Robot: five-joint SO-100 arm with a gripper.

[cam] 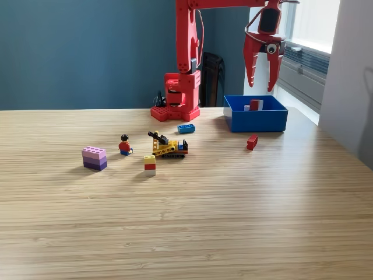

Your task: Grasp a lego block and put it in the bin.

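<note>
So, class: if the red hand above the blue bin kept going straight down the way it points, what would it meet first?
Probably the red brick inside the bin, though depth is uncertain from one view; the hand hangs open above it.

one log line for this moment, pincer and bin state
pincer: open, empty, above bin | bin: red brick inside | red brick on table: in front of bin | blue brick: near base
</note>
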